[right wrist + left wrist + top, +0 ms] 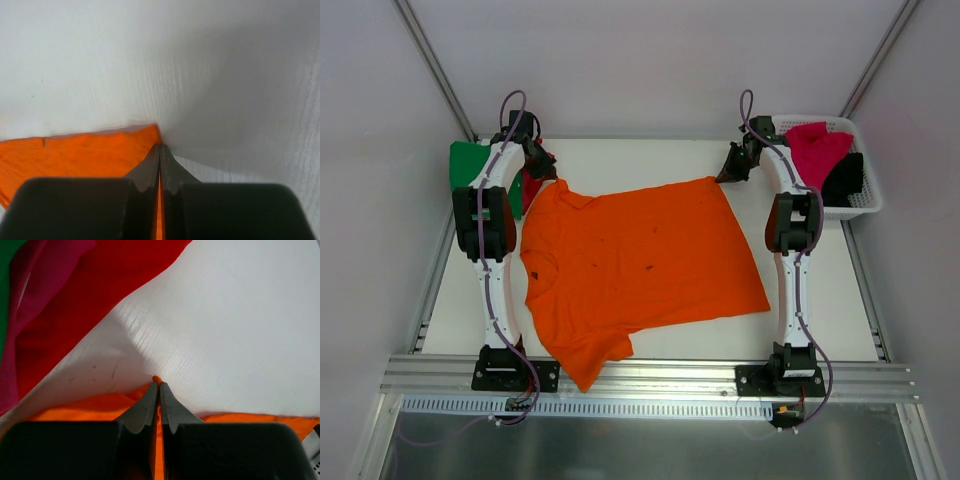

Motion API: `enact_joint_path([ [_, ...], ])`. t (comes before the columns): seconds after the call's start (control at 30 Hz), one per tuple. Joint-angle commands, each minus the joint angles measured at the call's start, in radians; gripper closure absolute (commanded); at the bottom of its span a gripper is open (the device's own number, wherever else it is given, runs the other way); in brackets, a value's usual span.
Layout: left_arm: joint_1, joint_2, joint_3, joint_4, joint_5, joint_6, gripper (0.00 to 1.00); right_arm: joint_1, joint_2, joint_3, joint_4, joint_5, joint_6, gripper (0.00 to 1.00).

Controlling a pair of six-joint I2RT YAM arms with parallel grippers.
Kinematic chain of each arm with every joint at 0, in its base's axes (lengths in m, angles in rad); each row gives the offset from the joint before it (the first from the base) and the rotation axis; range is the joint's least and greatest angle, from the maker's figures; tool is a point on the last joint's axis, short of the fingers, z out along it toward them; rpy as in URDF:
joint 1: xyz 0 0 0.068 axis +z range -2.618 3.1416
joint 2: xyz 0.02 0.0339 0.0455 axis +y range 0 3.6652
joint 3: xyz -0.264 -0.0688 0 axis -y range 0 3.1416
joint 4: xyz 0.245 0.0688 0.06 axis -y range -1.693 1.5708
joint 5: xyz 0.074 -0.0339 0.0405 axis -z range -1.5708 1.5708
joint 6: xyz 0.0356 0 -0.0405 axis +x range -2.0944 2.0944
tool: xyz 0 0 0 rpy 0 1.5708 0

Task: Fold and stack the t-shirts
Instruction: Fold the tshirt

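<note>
The orange tee (640, 260) lies spread flat across the middle of the white table (650, 160), turned at a slant, its collar toward the left arm and its hem toward the right. One sleeve hangs near the front edge by the left arm's base.

At the far left corner of the cloth, the left gripper (159, 385) has its jaws pressed together on the orange tee, a sliver of orange showing between the fingers and poking out at their tips. At the far right corner, the right gripper (160, 147) pinches the hem corner the same way, with a thin orange line running up between its closed fingers. The right gripper sits low at the table top, the left slightly above it.

Behind the left arm, a green tee (468, 160) and a red tee (530, 188) lie at the far left corner of the table, the red one just beside the orange collar. In the left wrist view the red cloth fills the upper left.

At the far right, a white basket (865, 205) holds a pink tee (817, 148) and a black tee (845, 180) side by side.
</note>
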Motion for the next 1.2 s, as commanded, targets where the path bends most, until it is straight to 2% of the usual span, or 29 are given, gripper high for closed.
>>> enact_joint_path([
  [0.0, -0.006, -0.020, -0.002, -0.016, 0.018, -0.008, 1.00, -0.007, -0.036, -0.052, 0.012, 0.032, -0.003, 1.00],
  [0.2, -0.006, -0.018, 0.007, -0.016, 0.032, -0.007, 1.00, -0.003, -0.252, -0.359, 0.179, 0.156, -0.009, 1.00],
  [0.47, -0.007, 0.000, 0.036, -0.009, 0.078, 0.002, 1.00, -0.003, -0.542, -0.641, 0.319, 0.377, 0.002, 1.00],
  [0.5, -0.006, 0.013, 0.053, -0.007, 0.093, 0.010, 1.00, -0.001, -0.583, -0.660, 0.332, 0.444, 0.001, 1.00],
  [0.63, -0.007, 0.034, 0.087, -0.006, 0.132, 0.025, 1.00, -0.003, -0.617, -0.660, 0.319, 0.517, -0.013, 1.00],
  [0.97, -0.006, 0.031, 0.090, -0.004, 0.141, 0.027, 1.00, 0.002, -0.628, -0.668, 0.300, 0.509, -0.015, 0.99],
  [1.07, -0.006, 0.020, 0.084, -0.006, 0.155, 0.031, 1.00, 0.004, -0.656, -0.713, 0.300, 0.521, -0.012, 1.00],
  [1.17, -0.050, -0.016, 0.047, -0.004, 0.129, 0.047, 1.00, 0.008, -0.718, -0.796, 0.325, 0.541, -0.009, 0.99],
])
